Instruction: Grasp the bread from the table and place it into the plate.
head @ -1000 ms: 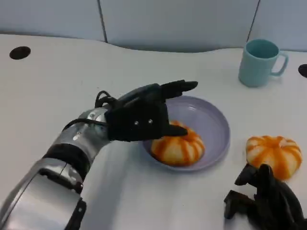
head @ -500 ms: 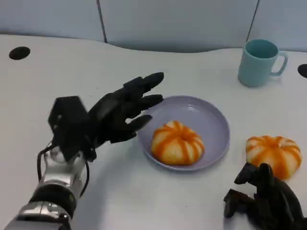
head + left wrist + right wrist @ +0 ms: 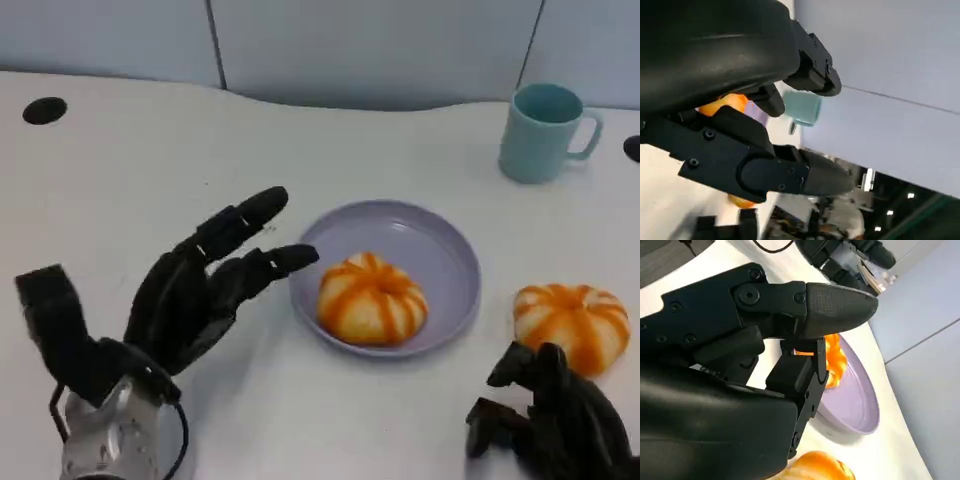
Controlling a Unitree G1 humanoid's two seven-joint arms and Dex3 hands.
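An orange-striped bread (image 3: 370, 298) lies inside the lilac plate (image 3: 440, 250) at the table's middle. My left hand (image 3: 195, 290) hovers left of the plate, fingers spread, holding nothing, one fingertip just over the rim. A second striped bread (image 3: 572, 322) sits on the table right of the plate. My right hand (image 3: 550, 420) rests just in front of it at the lower right, fingers apart and empty. The right wrist view shows the plate (image 3: 855, 405), the bread in it (image 3: 834, 360) and the second bread (image 3: 820, 465) beyond my fingers (image 3: 790, 305).
A teal mug (image 3: 545, 130) stands at the back right, also the mug (image 3: 802, 107) in the left wrist view. Two dark round holes (image 3: 44, 110) (image 3: 632, 148) mark the tabletop at far left and far right. A grey wall runs behind the table.
My left hand has drawn back from over the plate toward the lower left, fingers closing a little. The bread stays in the plate. The right hand has not moved.
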